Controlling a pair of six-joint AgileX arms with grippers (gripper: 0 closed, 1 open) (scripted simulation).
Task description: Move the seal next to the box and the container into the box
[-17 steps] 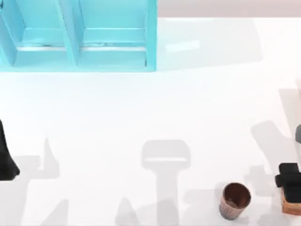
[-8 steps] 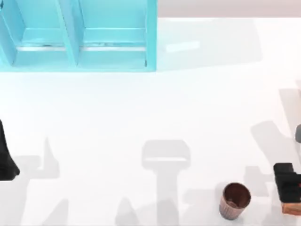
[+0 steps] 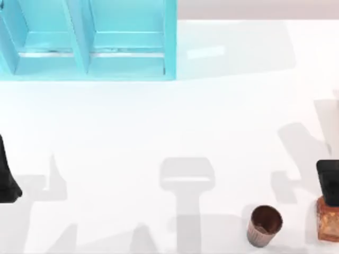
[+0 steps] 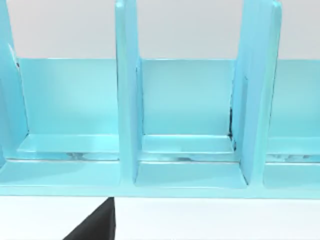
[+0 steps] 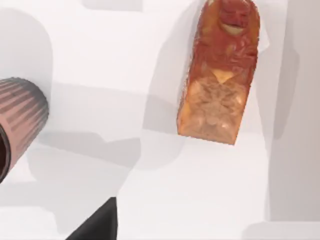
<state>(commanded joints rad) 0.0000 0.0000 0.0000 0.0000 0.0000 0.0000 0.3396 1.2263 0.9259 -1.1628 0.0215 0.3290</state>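
The right tool (image 3: pixel 329 182) hangs at the right edge of the counter (image 3: pixel 175 121), directly above the far end of the seal (image 3: pixel 328 221), which stands on the counter at the near right corner. From above, the tool's black body covers the seal's top edge; whether it touches the seal, and whether its fingers are spread or closed, I cannot tell. In the right wrist view the seal (image 5: pixel 219 70) stands free on the white surface, with nothing clamped around it.

The seal is a blocky, roughly rectangular figure, rust-orange and brown, with a mottled, carved-looking surface and a few pale specks (its paler, rougher end faces the wrist camera). Just to its left, near but apart, stands the container (image 3: pixel 264 225), a small round cup, upright, with a ribbed pinkish-brown outer wall and a dark reddish-brown inside. Nothing can be seen in it. Its ribbed wall (image 5: pixel 20 120) also shows in the right wrist view.

The box (image 3: pixel 87 39) sits at the far left of the counter, well apart from both things. It is glossy turquoise, split by upright dividers into open compartments (image 4: pixel 185 115) with smooth flat walls; those in view hold nothing.

The left tool (image 3: pixel 6 174) is parked at the counter's left edge, and I cannot tell how its fingers stand.
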